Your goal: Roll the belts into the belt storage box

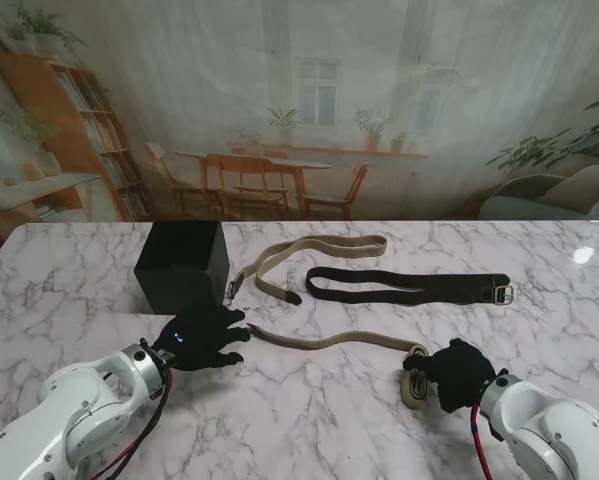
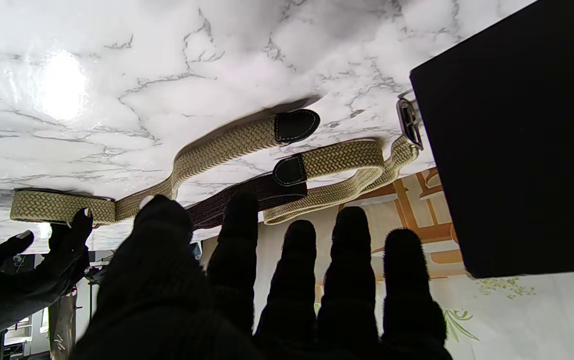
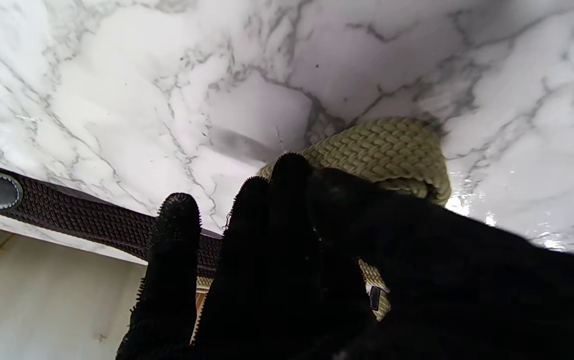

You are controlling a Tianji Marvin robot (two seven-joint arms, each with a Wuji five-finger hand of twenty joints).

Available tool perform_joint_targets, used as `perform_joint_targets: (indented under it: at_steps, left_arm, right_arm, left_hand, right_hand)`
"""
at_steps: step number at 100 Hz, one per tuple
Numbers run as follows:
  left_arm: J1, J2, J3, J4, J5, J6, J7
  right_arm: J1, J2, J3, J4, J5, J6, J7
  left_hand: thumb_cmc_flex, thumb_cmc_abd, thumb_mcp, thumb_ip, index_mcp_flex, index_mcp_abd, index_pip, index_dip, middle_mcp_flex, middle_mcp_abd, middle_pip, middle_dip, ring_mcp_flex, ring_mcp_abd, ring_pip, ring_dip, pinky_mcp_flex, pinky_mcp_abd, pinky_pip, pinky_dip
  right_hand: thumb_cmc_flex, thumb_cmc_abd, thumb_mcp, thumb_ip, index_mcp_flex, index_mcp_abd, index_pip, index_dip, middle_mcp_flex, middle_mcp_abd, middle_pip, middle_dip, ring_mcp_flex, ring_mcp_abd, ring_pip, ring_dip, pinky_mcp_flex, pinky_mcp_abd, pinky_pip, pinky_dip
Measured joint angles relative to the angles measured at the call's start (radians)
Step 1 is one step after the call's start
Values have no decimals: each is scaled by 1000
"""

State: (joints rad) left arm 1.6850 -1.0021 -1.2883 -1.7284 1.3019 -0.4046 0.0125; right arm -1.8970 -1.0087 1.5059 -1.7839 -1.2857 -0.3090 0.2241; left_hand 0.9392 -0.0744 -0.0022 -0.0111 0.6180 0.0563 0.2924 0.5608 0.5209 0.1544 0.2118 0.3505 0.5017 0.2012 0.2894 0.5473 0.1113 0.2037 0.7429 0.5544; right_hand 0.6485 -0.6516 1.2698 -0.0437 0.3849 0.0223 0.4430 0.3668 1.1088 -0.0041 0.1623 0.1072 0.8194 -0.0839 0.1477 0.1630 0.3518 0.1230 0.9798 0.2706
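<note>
A: Where do the hands stand?

B: The right robot hand (image 1: pixel 461 372), black-gloved, sits near the worktop's near right corner with its fingers curled over the started coil of the nearest khaki woven belt (image 1: pixel 324 341). The right wrist view shows a fold or two of weave bunched under the fingertips (image 3: pixel 287 170), so I read it as part open over that belt. The left robot hand (image 1: pixel 201 338) has its fingers spread and flat, holding nothing, beside the same belt's dark leather tip.

A: And the rest of that belt?

B: It trails in a loose wave across the white marble worktop (image 1: pixel 309 430) between the two hands, about half the belt still unrolled.

A: The others?

B: A second khaki woven belt (image 1: pixel 314 254) lies folded farther from me, its metal buckle just beside the black square storage box (image 1: pixel 182 266). A dark brown woven belt (image 1: pixel 409 286) lies doubled on itself, toward the right edge. Neither is rolled.

A: The box?

B: It stands toward the left far side, close to the left hand. I cannot see into it from here.

A: So how far along?

B: Early, I'd judge. One roll well under way; three belts are left to coil and put away.
</note>
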Motion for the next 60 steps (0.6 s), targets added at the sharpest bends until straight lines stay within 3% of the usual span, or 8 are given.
perform_joint_targets:
  at_steps: [20,35,39,52,60]
  left_arm:
    - [2,0,1,1,2,-5,11]
    - [7,0,-2,0,1,-16,18]
    - [8,0,-2,-1,-2,-19,19]
    - [14,0,-2,-5,-8,-28,19]
    - [15,-1,-2,-8,-8,-32,19]
  right_arm:
    - [15,4,-39,37,-26,63,-92]
    - [29,2,-67,81,-19,97,-190]
    - [32,1,-73,95,-18,105,-217]
    - [35,-3,-77,102,-5,124,-222]
    - [35,-5,-77,103,-2,134,-221]
  left_hand:
    - [-6,0,0,0,0,0,-7,-1,0,0,-7,0,0,0,0,-6,0,0,0,-9]
    - [-14,0,0,0,0,0,-7,-1,0,0,-11,0,0,0,0,-6,0,0,0,-9]
    - [-15,0,0,0,0,0,-7,-2,0,0,-11,0,0,0,0,-7,0,0,0,-9]
    - [-15,0,0,0,0,0,-8,-2,0,0,-11,0,0,0,0,-8,0,1,0,-9]
    - [-15,0,0,0,0,0,-8,-6,0,0,-11,0,0,0,0,-8,0,1,0,-9]
  right_hand:
    - [-54,1,-135,-45,48,-61,27,0,54,-34,30,4,59,-3,19,0,29,24,36,0]
    - [-88,-11,-166,-51,114,-120,75,18,51,-34,200,124,120,56,140,109,30,119,79,18]
    - [-87,-12,-177,-86,117,-137,87,19,24,-33,252,162,121,75,146,150,30,143,86,31]
    - [-86,-12,-200,-134,117,-188,120,17,-90,17,359,256,117,127,148,210,27,213,96,71]
    - [-86,-12,-221,-137,117,-230,123,11,-207,89,368,271,72,138,172,222,19,237,96,94]
